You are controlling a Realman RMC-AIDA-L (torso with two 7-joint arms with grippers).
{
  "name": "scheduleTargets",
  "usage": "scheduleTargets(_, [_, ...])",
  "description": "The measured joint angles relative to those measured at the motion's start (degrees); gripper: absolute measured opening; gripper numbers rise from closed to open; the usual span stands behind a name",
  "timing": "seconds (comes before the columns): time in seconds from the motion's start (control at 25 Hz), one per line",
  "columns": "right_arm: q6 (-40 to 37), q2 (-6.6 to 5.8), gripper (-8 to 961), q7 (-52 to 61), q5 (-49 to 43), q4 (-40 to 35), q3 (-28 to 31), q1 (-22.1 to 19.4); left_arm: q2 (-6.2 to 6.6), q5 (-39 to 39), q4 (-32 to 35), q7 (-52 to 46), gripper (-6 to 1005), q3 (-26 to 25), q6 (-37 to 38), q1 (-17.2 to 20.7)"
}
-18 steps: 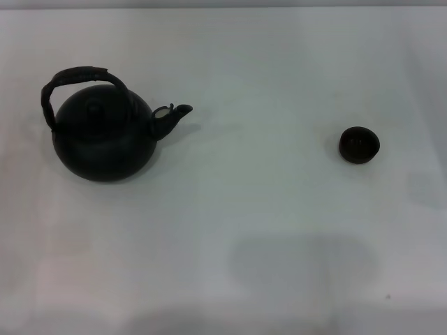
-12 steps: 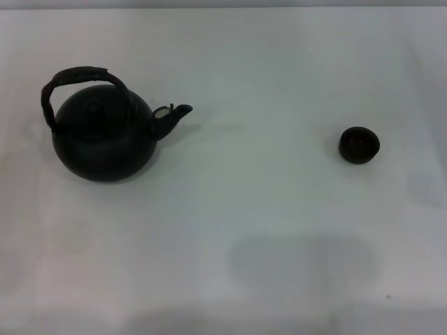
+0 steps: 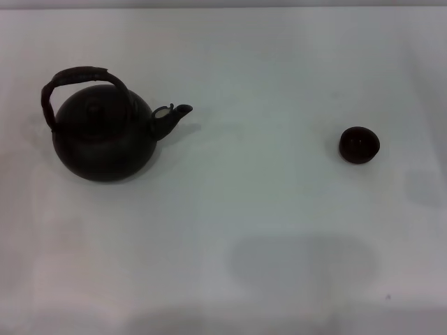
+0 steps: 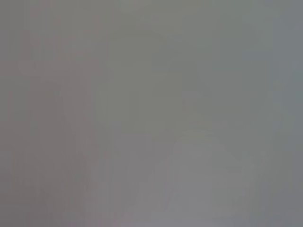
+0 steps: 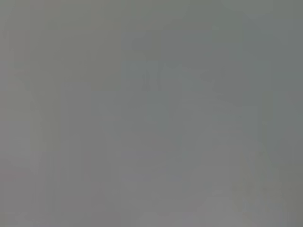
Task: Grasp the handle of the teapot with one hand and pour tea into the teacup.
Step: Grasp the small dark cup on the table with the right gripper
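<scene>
The large round black teapot [image 3: 105, 139] stands upright on the left of the white table, in the head view. Its arched dark-brown handle [image 3: 78, 75] rises over the knobbed lid [image 3: 93, 107]. Its short spout [image 3: 172, 116] points right, toward the teacup. The small black teacup [image 3: 359, 144] stands far to the right, well apart from the teapot. Neither gripper shows in the head view. Both wrist views show only a plain grey surface, with no fingers and no objects.
The white table [image 3: 251, 209] spreads across the whole head view. A faint grey shadow [image 3: 304, 262] lies on it near the front, right of centre. A wide bare stretch separates the teapot from the teacup.
</scene>
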Motion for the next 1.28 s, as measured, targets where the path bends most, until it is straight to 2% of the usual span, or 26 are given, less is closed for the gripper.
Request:
scheduleTargets(0.28, [0.42, -0.11, 875, 4.27, -2.23, -3.3, -2.6, -1.74, 0.09, 0.0, 0.28, 0.0, 847, 0.01, 0.02, -0.03])
scheduleTargets(0.48, [0.83, -0.56, 874, 15.03, -10.76, -14.72, -5.62, -5.58, 0.2, 0.23, 0.45, -0.31, 847, 0.32, 0.02, -0.02])
scheduleTargets(0.72, [4.01, -1.62, 874, 31.58, -28.51, -30.12, -5.94, -7.2, 0.28, 0.29, 0.76, -0.53, 846, 0.36, 0.02, 0.11])
scheduleTargets(0.84, [7.09, -2.64, 874, 39.5, -37.92, -36.6, -5.94, -6.28, 0.31, 0.3, 0.9, -0.57, 846, 0.36, 0.02, 0.06])
scheduleTargets(0.96, [10.49, -3.16, 874, 46.56, -47.0, -41.59, -5.94, -4.28, 0.3, 0.34, 0.9, -0.59, 846, 0.36, 0.01, -0.17])
scheduleTargets(1.16, [14.55, -3.15, 873, 53.31, -62.06, -44.94, -6.04, 1.46, 0.28, 0.49, 0.9, -0.67, 846, 0.36, -0.01, -0.38])
scheduleTargets(1.28, [15.93, -2.61, 873, 55.15, -69.22, -44.87, -6.03, 4.75, 0.26, 0.53, 0.81, -0.7, 846, 0.36, -0.01, -0.37])
